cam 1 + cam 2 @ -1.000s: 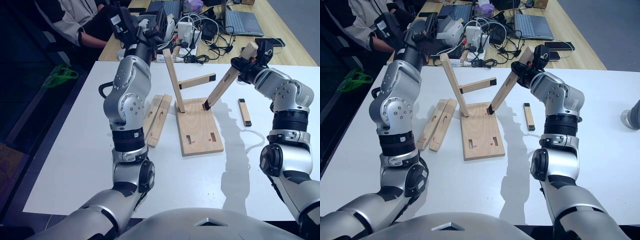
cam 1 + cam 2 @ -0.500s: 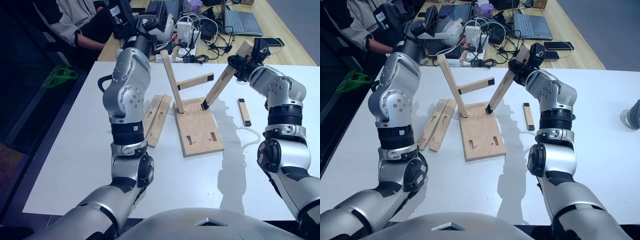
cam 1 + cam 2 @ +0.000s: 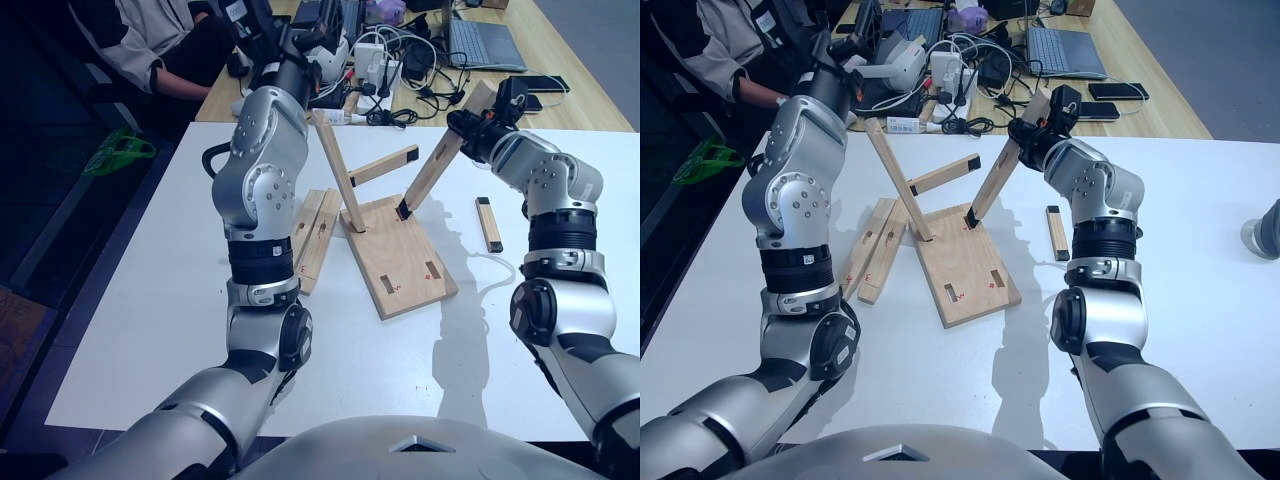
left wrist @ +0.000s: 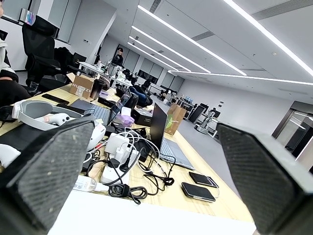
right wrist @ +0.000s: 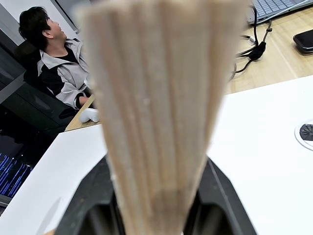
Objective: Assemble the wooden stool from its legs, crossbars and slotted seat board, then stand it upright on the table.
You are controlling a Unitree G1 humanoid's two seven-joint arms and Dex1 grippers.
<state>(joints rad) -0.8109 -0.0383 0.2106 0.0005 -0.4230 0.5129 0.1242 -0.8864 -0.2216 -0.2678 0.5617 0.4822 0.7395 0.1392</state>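
Looking down at the white table (image 3: 150,300), the slotted seat board (image 3: 405,268) lies flat mid-table with one leg (image 3: 335,165) planted upright in it. The right gripper (image 3: 478,118) is clamped on the top of a second leg (image 3: 430,170). That leg slants down toward the robot's left, dark foot at the board's far edge. The left gripper (image 4: 156,147) hangs high behind, fingers spread, holding nothing.

The loose legs (image 3: 318,235) lay partly behind the left arm (image 3: 262,170). The held leg (image 5: 156,98) was blurred up close, both ends cut off.
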